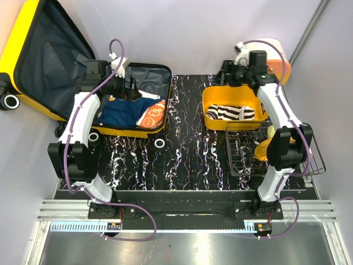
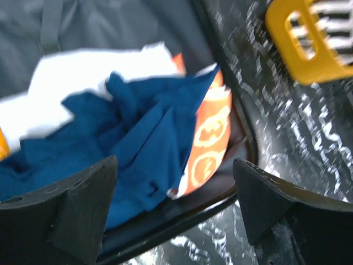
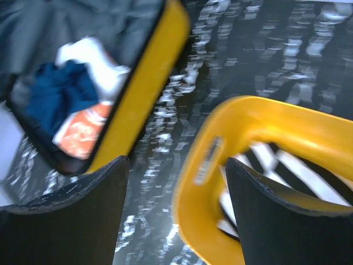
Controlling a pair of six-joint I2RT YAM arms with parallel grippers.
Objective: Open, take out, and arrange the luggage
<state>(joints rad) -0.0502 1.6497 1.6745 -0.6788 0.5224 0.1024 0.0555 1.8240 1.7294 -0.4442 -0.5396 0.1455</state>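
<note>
Yellow luggage [image 1: 151, 79] seemingly beneath left gripper [image 2: 175, 187]

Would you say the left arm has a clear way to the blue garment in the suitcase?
Probably yes: the left gripper hangs open just above the blue garment, the suitcase lid is back, nothing covers it.

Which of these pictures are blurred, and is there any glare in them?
Top external: sharp and evenly lit, with a pale reflection on the near metal plate. Left wrist: blurred; the blue cloth is smeared, the white cloth washed out. Right wrist: most blurred; the luggage and the yellow basket have soft edges.
</note>
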